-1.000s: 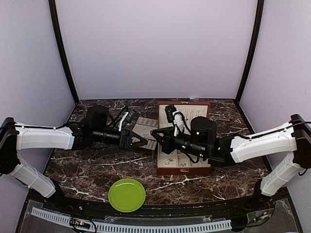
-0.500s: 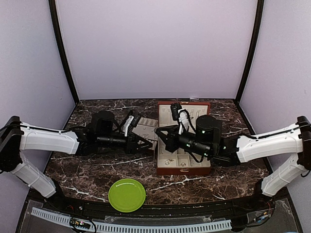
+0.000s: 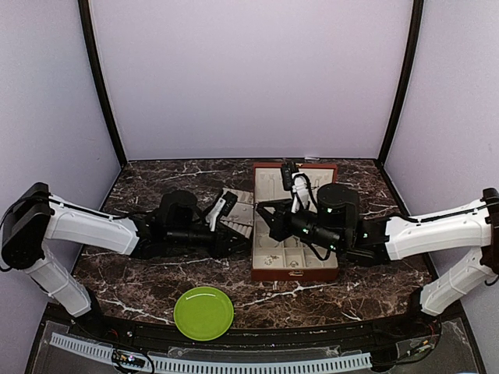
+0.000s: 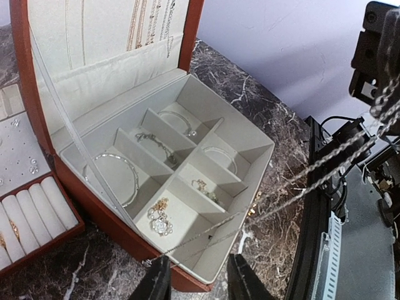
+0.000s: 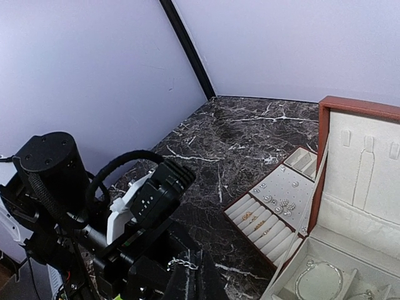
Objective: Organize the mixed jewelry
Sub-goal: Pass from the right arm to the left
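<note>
Silver chain taut over jewelry box: right fingers pinch it; left fingers parted, chain's end beside one tip.

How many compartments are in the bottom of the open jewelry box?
6. One row holds a large hoop, a chain bracelet and a bangle; the other holds sparkly earrings, a small gold piece and another hoop. None seem hidden.

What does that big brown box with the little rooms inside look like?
The reddish-brown jewelry box stands open on the dark marble table, its lid upright. Cream lining covers the inside, and dividers split it into small compartments holding silvery bracelets and tiny charms. Thin chains hang inside the lid. A silver chain stretches across its front corner.
</note>
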### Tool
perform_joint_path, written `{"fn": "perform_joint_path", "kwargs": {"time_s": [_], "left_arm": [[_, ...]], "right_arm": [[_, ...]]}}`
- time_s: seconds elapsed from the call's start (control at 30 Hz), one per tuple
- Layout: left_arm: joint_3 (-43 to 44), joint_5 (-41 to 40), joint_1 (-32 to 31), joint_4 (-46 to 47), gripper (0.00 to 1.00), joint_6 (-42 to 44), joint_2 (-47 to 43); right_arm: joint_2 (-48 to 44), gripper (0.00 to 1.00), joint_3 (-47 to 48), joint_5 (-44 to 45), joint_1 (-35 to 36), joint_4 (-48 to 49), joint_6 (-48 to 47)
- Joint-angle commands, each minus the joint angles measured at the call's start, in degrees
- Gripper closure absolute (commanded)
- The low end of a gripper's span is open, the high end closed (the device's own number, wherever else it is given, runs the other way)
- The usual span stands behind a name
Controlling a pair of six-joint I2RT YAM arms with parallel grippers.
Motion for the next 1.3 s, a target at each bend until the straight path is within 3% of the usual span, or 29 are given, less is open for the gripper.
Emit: {"fn": "perform_joint_path", "kwargs": {"time_s": [0.0, 0.6, 0.9, 1.27], "left_arm": [[-1.4, -4.8, -0.9, 3.1, 0.67, 2.0, 1.3], [0.8, -8.9, -3.6, 5.0, 0.72, 4.4, 8.1], [0.1, -16.5, -4.0, 6.7, 0.79, 3.1, 8.3], [0.7, -11.7, -4.2, 8.1, 0.79, 3.7, 9.7]], "right_arm": [[-1.9, 1.00, 1.2, 2.4, 0.4, -0.3, 0.9], [-3.2, 1.00, 1.3, 5.5, 0.4, -2.3, 1.8], [-4.1, 1.00, 0.6, 5.6, 0.4, -2.4, 1.9], [-3.9, 1.00, 0.4, 5.7, 0.4, -2.4, 2.0]]}}
